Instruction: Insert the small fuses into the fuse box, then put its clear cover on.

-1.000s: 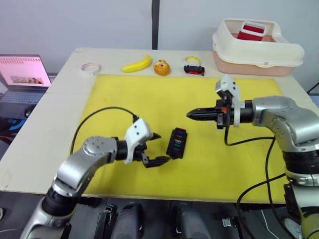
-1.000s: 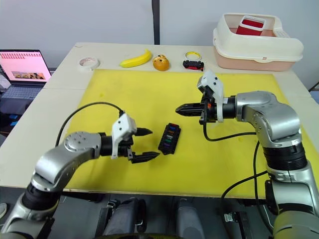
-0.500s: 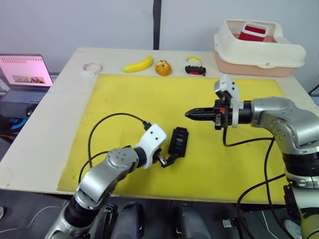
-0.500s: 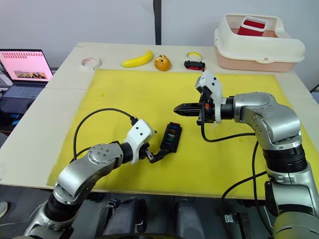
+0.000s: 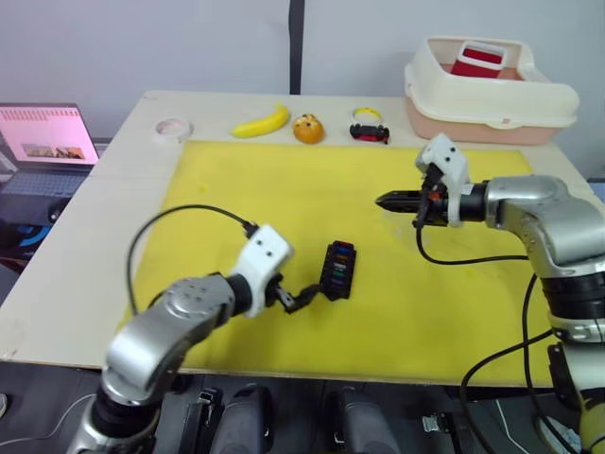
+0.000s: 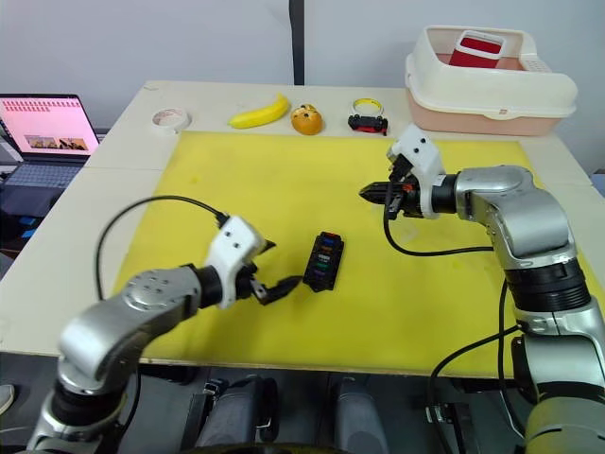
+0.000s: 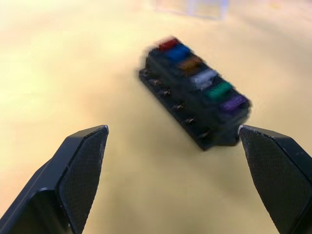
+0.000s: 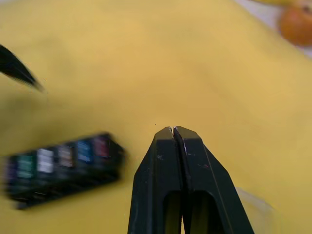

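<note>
— Looking down from the head: what is sitting where?

— Lying on the yellow mat [image 5: 284,189], near its middle, the fuse box [image 5: 337,270], already carrying the small fuses [image 5: 337,266] in its slots. Hovering just beside its near end, the left pincer [image 5: 301,295], spread wide. Hanging over the mat well apart from the box, the right pincer [image 5: 386,200], pressed closed on nothing.

— And along the far edge of the desk [image 5: 76,255]?

— Resting in a row: tape roll [image 5: 173,128], banana [image 5: 262,121], orange fruit [image 5: 306,129], toy car [image 5: 370,131]. Standing at the far right corner, a cream bin [image 5: 492,95], holding a red object [image 5: 475,59] inside. Sitting off to the left, a laptop [image 5: 45,142].

— Left wrist view?

— Showing both fingers [image 7: 78,170] spread wide, framing the fuse box [image 7: 195,105]. Sitting in one row: red, blue, amber, grey, green, purple fuses. Lying beyond the box on the mat, a faint see-through piece, likely the clear cover [image 7: 192,7], too blurred for certainty.

— Right wrist view?

— Showing two black fingers [image 8: 161,180] pressed flat together, gripping nothing, with the fuse box [image 8: 61,165] lying blurred off to one side.
</note>
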Robot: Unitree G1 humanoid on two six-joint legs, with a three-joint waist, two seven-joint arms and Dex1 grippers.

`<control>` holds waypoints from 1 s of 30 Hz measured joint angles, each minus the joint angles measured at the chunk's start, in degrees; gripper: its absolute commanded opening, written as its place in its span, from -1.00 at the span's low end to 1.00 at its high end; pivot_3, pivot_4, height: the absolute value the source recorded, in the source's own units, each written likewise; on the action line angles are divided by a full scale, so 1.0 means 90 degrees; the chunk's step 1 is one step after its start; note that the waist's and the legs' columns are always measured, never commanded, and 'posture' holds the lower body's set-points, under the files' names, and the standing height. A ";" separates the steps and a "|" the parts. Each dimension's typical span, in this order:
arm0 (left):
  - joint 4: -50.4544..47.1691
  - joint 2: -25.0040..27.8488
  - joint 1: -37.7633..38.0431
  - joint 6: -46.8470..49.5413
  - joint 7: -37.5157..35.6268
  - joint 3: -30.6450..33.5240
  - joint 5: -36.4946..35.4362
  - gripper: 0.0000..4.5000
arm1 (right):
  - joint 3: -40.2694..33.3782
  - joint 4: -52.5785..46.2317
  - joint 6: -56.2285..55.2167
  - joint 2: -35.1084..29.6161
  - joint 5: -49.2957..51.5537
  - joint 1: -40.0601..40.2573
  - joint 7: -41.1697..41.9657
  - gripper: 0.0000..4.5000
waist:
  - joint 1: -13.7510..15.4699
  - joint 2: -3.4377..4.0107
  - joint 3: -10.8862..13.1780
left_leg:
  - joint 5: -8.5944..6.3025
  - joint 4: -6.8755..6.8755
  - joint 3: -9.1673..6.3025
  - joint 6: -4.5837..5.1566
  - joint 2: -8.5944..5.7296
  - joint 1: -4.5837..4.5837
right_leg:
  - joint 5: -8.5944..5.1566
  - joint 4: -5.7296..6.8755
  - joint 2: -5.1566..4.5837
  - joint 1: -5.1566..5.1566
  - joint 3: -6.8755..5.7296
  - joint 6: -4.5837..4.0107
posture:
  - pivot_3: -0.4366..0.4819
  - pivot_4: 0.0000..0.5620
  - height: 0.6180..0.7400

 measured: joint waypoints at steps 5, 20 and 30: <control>0.0175 0.1363 -0.0210 -0.0075 -0.1355 0.1283 -0.1199 1.00 | 0.0104 0.0278 0.0008 -0.0449 -0.0384 0.0044 0.0102 0.72 | -0.0007 0.0002 0.0001 | 0.0000 0.0000 0.0003 0.0000 -0.0001 0.0001 | 0.0000 -0.0003 0.0000 0.0001 -0.0002 0.0000 | -0.05 -0.47 1.00; 0.1310 0.2645 -0.0114 -0.1776 -0.2899 0.0847 -0.1280 1.00 | 0.0337 0.1428 0.1224 0.0052 -0.0771 -0.0173 -0.0331 0.98 | -0.0002 0.0005 0.0003 | 0.0000 -0.0006 0.0011 0.0000 0.0000 0.0001 | 0.0000 -0.0004 0.0001 -0.0004 0.0002 -0.0001 | -0.05 -0.47 1.00; 0.1295 0.2570 -0.0110 -0.1968 -0.2662 0.0545 -0.1278 1.00 | 0.0446 0.1724 0.1405 0.0376 -0.0943 -0.0326 -0.0581 0.15 | -0.0014 0.0005 0.0003 | -0.0001 -0.0007 0.0012 0.0000 0.0002 0.0001 | 0.0000 -0.0004 0.0003 -0.0004 0.0003 0.0001 | -0.05 -0.47 1.00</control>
